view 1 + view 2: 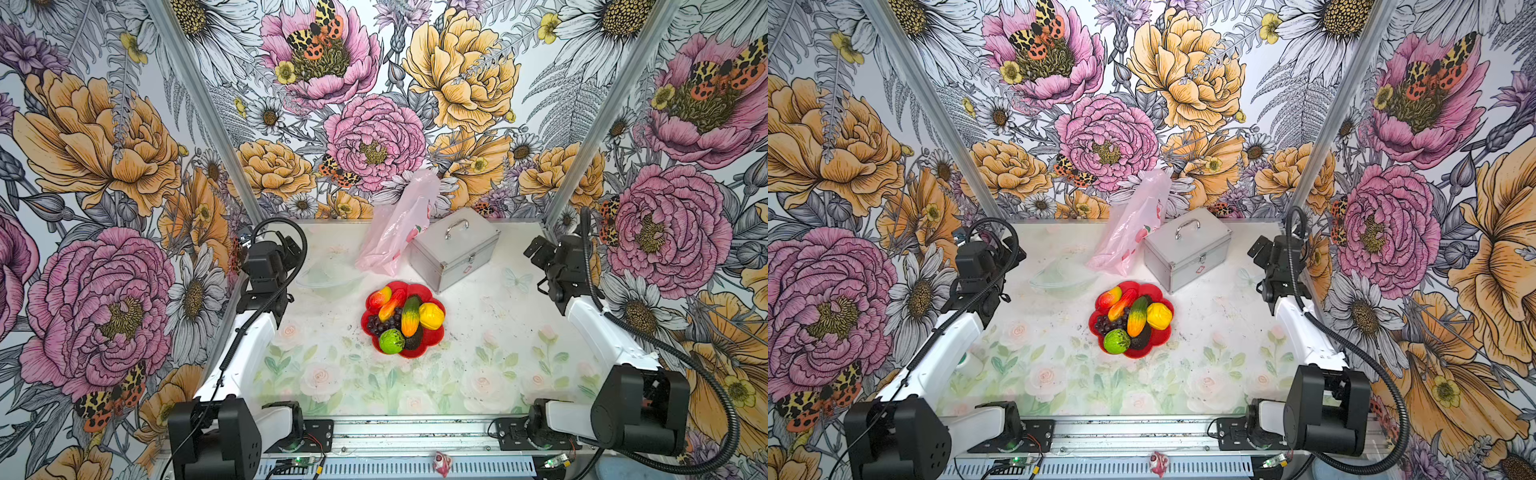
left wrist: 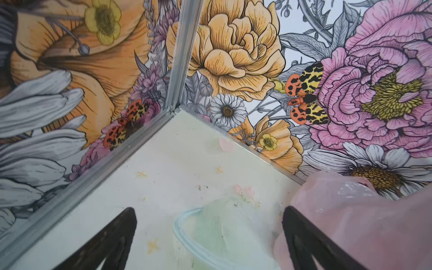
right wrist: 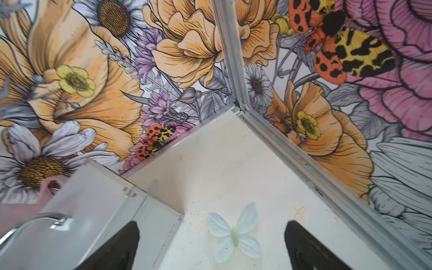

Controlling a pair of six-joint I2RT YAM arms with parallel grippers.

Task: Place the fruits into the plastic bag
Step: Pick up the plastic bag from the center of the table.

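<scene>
Top views are both showing seven fruits [image 1: 410,316] lying in one red dish [image 1: 433,340] mid-table, and one plastic bag [image 1: 395,232] standing just beside one silver case [image 1: 453,249] by the far edge. Left gripper [image 2: 209,209] and right gripper [image 3: 211,222] are both gaping, empty.

Right gripper [image 3: 212,225] spread wide beside silver case [image 3: 93,201].

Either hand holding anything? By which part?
Nothing is held. The left hand and right hand are both open and empty; the fruits all sit in the red dish.
</scene>
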